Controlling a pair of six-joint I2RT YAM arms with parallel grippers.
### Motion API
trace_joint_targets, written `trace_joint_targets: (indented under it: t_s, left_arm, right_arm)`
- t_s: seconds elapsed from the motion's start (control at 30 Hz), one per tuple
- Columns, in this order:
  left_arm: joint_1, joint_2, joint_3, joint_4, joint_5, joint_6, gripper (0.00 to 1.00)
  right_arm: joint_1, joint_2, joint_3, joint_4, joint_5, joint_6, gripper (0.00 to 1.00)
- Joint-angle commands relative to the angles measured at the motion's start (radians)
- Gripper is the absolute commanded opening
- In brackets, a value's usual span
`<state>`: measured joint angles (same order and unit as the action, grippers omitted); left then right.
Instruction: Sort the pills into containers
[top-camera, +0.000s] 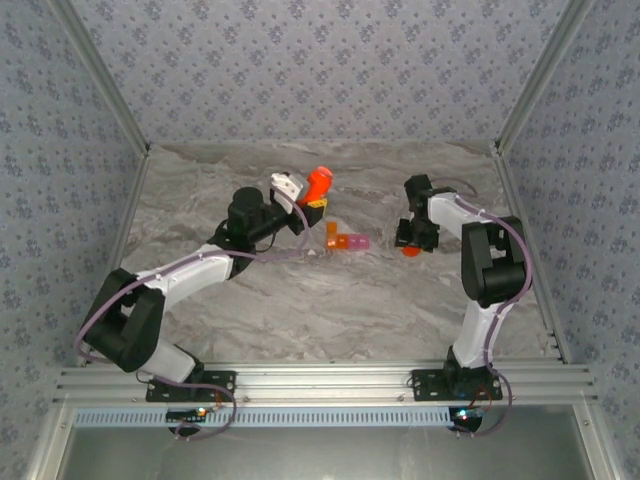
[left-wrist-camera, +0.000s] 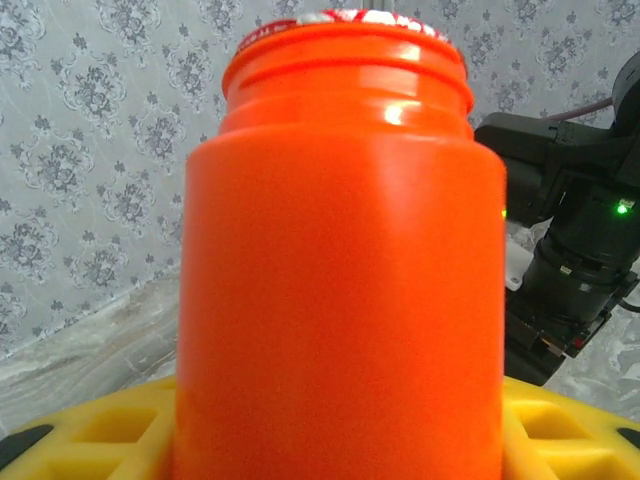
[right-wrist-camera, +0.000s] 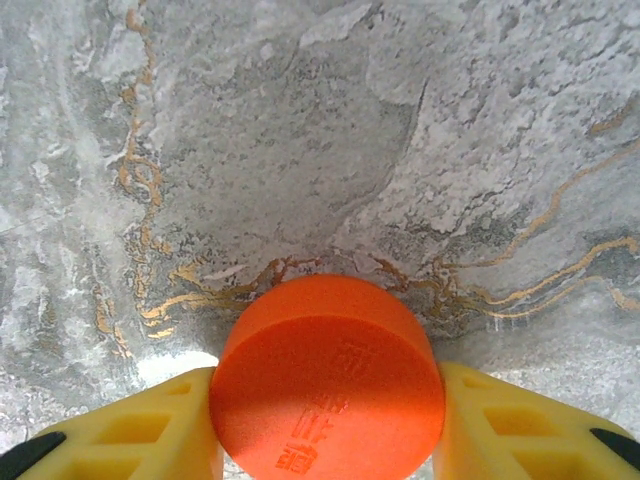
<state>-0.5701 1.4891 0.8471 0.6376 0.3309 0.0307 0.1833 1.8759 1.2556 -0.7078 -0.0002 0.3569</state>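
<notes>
Orange round plastic bottle (top-camera: 319, 182) is sitting upright in the left gripper (top-camera: 315, 204), with the yellow fingers clamping it low on both sides. The right gripper (top-camera: 413, 238) is pinching the orange round cap (right-wrist-camera: 326, 390) just over the grey marble-look table (top-camera: 300, 300). So I'm guessing they're at the opening step: cap off, nothing poured yet.

The translucent multi-cell plastic pill box (top-camera: 344, 240), some cells orange and some pink, is lying on the table between the grippers, near the bottle. Not seeing any loose pills.

Next is probably parking the cap well apart from the box, then tipping the bottle gently. Something red and white is sitting at the bottle's mouth; can't tell if it's a seal.
</notes>
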Motion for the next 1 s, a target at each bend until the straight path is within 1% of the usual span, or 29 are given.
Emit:
trace_joint_targets:
  t_s: [0.0,0.1,0.4,0.63,0.73,0.97]
  left_arm:
    - [0.017,0.018,-0.018,0.091,0.069,-0.023,0.0]
    - [0.031,0.035,-0.024,0.106,0.114,-0.025,0.0]
    - [0.083,0.099,-0.025,0.122,0.198,-0.03,0.0]
    - [0.111,0.153,0.005,0.084,0.246,0.006,0.0]
    - [0.113,0.18,0.025,0.068,0.271,0.02,0.0]
    - [0.113,0.247,0.049,0.064,0.332,0.04,0.0]
  right_arm:
    - [0.009,-0.063,0.036,-0.022,-0.036,-0.019,0.47]
    - [0.015,-0.093,0.067,-0.038,-0.065,-0.02,0.46]
    - [0.033,-0.144,0.195,-0.08,-0.174,-0.009,0.46]
    - [0.034,-0.127,0.29,-0.105,-0.302,0.005,0.46]
    - [0.035,-0.12,0.314,-0.099,-0.335,0.009,0.46]
    - [0.035,-0.112,0.368,-0.131,-0.474,-0.006,0.46]
